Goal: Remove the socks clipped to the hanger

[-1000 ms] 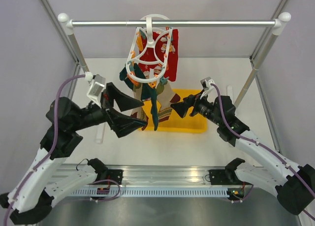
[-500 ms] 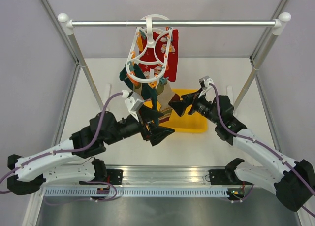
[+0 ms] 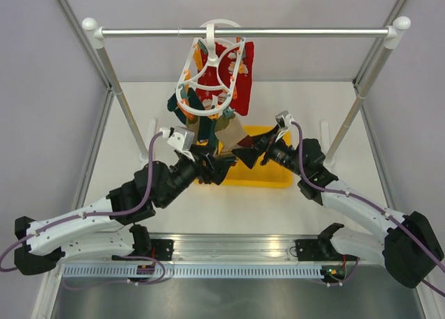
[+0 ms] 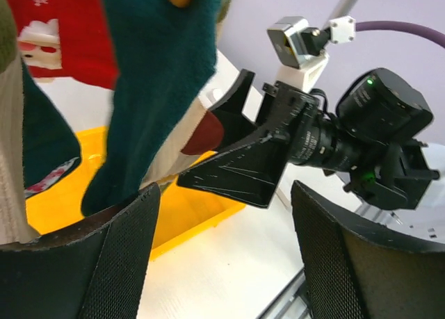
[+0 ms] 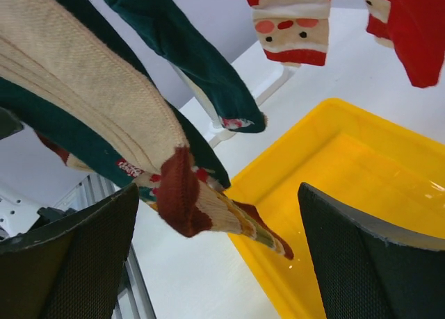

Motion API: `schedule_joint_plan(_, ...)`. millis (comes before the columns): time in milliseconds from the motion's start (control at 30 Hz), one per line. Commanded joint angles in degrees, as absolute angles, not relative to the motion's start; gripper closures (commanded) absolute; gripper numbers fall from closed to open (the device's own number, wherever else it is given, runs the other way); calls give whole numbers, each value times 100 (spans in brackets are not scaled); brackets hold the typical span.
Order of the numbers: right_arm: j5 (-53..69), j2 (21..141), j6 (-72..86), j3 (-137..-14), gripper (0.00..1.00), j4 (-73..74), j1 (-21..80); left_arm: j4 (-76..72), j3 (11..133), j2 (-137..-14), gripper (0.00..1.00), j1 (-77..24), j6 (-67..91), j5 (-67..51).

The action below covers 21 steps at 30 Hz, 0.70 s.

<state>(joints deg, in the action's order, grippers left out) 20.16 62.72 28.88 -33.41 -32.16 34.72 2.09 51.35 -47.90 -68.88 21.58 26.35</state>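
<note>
Two grippers, both spread wide, flank roughly five socks (image 3: 247, 83) clipped to one white hanger (image 3: 208, 69) over one yellow tray (image 3: 271, 176): left gripper (image 3: 219, 167) at their 7 o'clock, right gripper (image 3: 245, 152) at 4 o'clock. Half a second ago the left gripper sat higher, farther out.
</note>
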Motion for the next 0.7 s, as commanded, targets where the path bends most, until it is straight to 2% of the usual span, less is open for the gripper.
schedule_joint_plan(0,2311,6372,3076,-3331,2,-4095,3568,114,5142,-4772,21,-6917,2197,3225)
schedule_joint_plan(333,2004,6513,3041,-3384,2,-4105,3814,18,5308,-4720,24,-6917,1907,3015)
schedule_joint_plan(433,1916,6373,3041,-3331,7,-4008,3832,26,5344,-4606,27,-6917,1916,2866)
schedule_joint_plan(533,1767,6084,3015,-3252,17,-3789,3841,26,5352,-4474,28,-6917,1934,2769)
schedule_joint_plan(633,1731,5811,2953,-3226,30,-3507,3841,26,5396,-4369,28,-6917,1925,2523)
schedule_joint_plan(667,1740,5749,2971,-3226,38,-3463,3841,26,5405,-4325,28,-6917,1881,2462)
